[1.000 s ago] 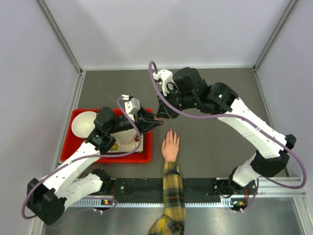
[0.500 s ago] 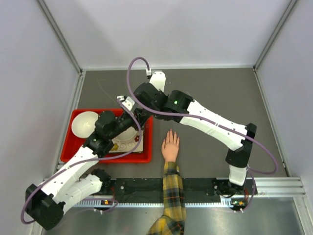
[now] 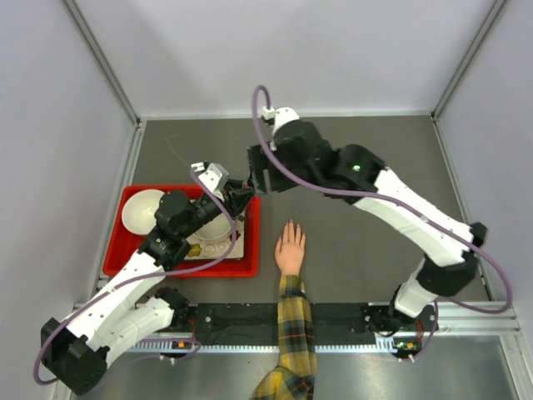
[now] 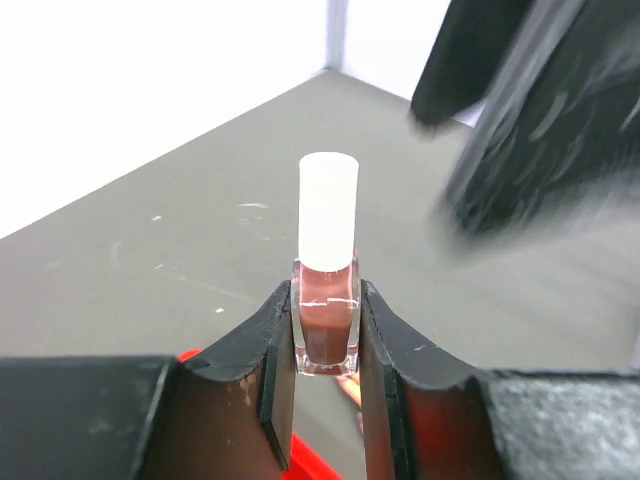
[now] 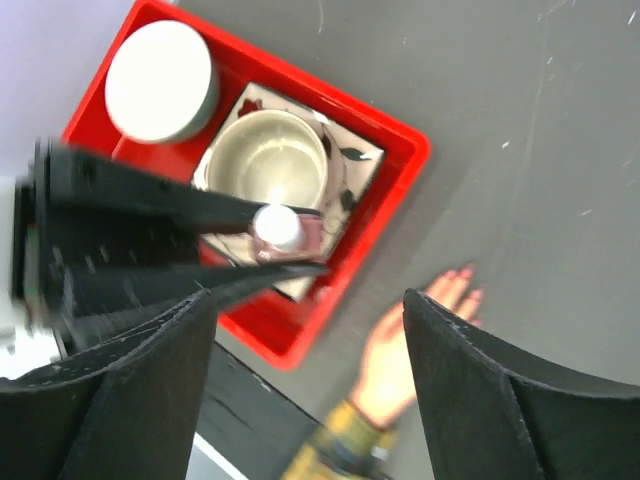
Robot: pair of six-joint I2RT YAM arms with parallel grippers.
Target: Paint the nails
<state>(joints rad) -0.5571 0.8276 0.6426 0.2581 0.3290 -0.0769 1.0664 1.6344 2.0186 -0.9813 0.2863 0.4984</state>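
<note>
At the red tray's (image 3: 216, 268) 2 o'clock corner, the left gripper (image 4: 325, 335) clamps a square glass bottle (image 4: 326, 325) with a smooth white cylindrical cap (image 4: 328, 205), the right gripper (image 5: 305, 300) is spread wide and empty, and the nails (image 3: 291, 224) lie at 5 o'clock.

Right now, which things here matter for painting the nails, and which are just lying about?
For the job: nail polish bottle, clamped in left gripper; person's hand, nails; open right gripper.
Lying about: red tray; white bowl; second bowl on patterned plate.
</note>
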